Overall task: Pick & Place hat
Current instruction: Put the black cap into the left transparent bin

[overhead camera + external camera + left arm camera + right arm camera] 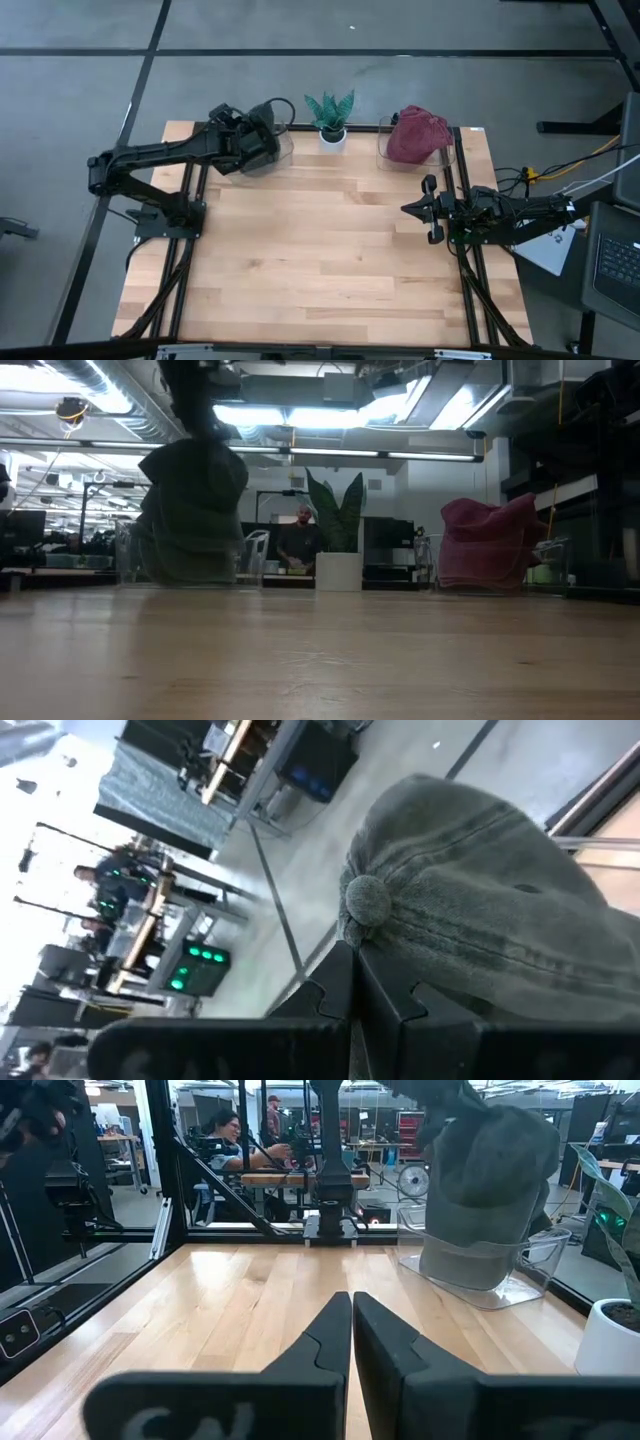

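Bare table (320,250) lies open; left claw (352,982) grips grey hat (470,900).

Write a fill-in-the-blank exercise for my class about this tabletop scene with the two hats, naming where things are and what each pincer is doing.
1. The left pincer is shut on the dark ____ fabric hat.
2. The maroon fabric hat sits in a clear plastic ____ at the table's back right.
3. Between the two hats stands a small green plant in a ____ pot.
4. The right pincer is ____ and holds nothing.

Missing words: grey; container; white; shut
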Controlling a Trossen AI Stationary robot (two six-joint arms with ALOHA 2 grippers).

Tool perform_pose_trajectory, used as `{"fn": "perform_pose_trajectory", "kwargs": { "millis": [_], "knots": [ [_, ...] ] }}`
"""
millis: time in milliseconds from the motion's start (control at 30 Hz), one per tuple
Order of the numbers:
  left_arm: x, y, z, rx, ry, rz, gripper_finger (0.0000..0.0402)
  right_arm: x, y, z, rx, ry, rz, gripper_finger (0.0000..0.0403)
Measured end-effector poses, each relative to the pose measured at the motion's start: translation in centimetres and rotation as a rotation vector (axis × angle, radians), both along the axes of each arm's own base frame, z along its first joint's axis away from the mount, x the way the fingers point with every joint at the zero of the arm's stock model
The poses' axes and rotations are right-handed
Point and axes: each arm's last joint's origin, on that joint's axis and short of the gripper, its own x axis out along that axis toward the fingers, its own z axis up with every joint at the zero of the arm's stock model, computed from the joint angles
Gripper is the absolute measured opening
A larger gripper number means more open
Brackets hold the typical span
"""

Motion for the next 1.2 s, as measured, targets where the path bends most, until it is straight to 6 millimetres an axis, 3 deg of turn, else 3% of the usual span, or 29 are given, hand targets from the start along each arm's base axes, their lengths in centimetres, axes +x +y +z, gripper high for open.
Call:
{"fn": "perform_pose_trajectory", "kwargs": {
  "millis": [267,467,800,1067,1200],
  "knots": [
    [0.6,-0.1,-2.9,-0.078,-0.104,-0.039,0.0002,0.0,0.0,0.0,0.0,0.0,0.0,0.0016],
    [0.2,-0.2,-6.2,-0.095,-0.072,-0.038,0.0003,0.0,0.0,0.0,0.0,0.0,0.0,0.0016],
    [-1.1,0.2,-8.9,-0.123,0.002,-0.001,0.0006,0.0,0.0,0.0,0.0,0.0,0.0,0.0016],
    [-2.0,0.4,-11.5,-0.205,0.007,0.023,0.0032,0.0,0.0,0.0,0.0,0.0,0.0,0.0016],
    [-1.8,0.3,-11.8,-0.25,-0.014,0.001,0.0059,0.0,0.0,0.0,0.0,0.0,0.0,0.0016]
  ]
}}
